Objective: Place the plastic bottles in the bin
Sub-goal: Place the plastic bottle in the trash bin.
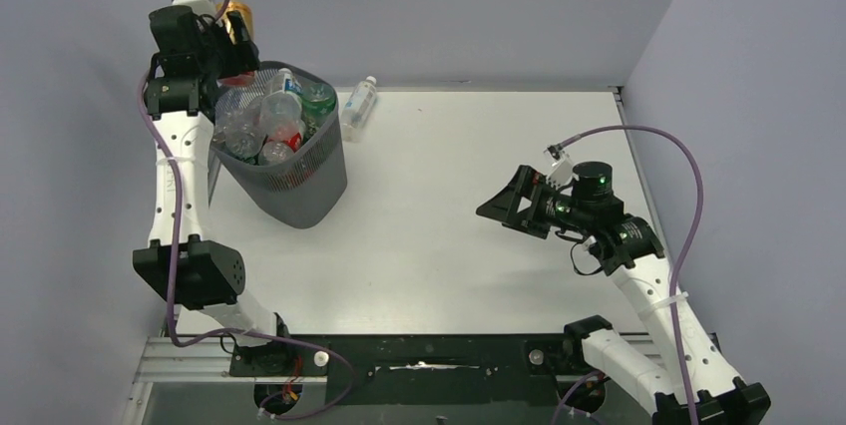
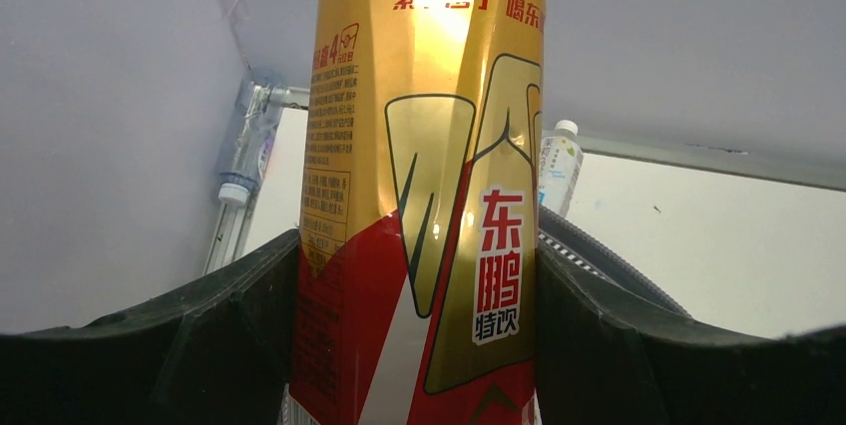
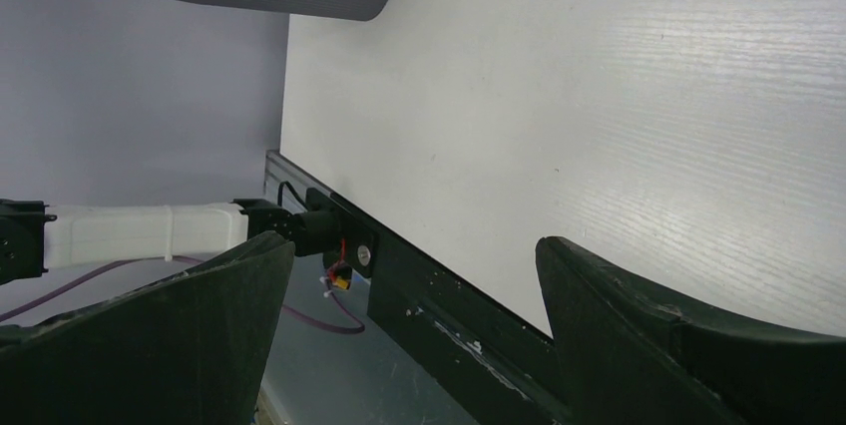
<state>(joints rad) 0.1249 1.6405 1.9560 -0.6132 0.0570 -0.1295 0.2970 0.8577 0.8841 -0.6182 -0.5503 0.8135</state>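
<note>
Holding a gold-and-red drink bottle (image 2: 429, 146) upright, the left claw (image 2: 419, 330) grips it on both sides, raised at the far-left rim of the mesh bin (image 1: 299, 191). The right claw (image 1: 502, 198) hangs spread wide and empty over the table (image 1: 449, 275), well apart from the bin.

Bottles in the bin (image 1: 267, 121) are heaped to the rim. One clear white-capped bottle (image 1: 357, 106) lies on the table just beyond the bin.

Risk, as we judge it: released here, the held bottle could strike the rim or glance off the heap and drop behind the bin. It wants to sit further over the opening first.

Hidden: the arm covers most of the held bottle from above, and its cap and base are cut off in the wrist view. A blue-capped bottle (image 2: 242, 161) by the wall is blurred; we cannot tell what it rests on.
</note>
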